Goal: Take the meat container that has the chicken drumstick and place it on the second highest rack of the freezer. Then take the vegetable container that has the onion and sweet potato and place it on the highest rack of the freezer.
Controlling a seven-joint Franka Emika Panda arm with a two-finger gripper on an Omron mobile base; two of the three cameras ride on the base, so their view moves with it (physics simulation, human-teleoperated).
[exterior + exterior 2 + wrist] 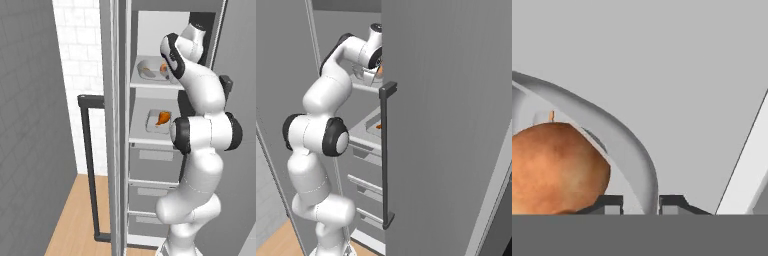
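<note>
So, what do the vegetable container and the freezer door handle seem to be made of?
The vegetable container looks like smooth matte grey plastic or metal: its rim curves evenly with soft shading and no grain; the render leaves it open. The freezer door handle looks like dark matte metal or plastic: a square-edged bar with no shine.

White tiled wall (82, 50) at back left, plain grey wall (25, 125) on the near left, light wood floor (75, 220) below. Grey door (446, 125) stands open on the right with a dark vertical bar handle (387, 155). Flat, even lighting.
</note>
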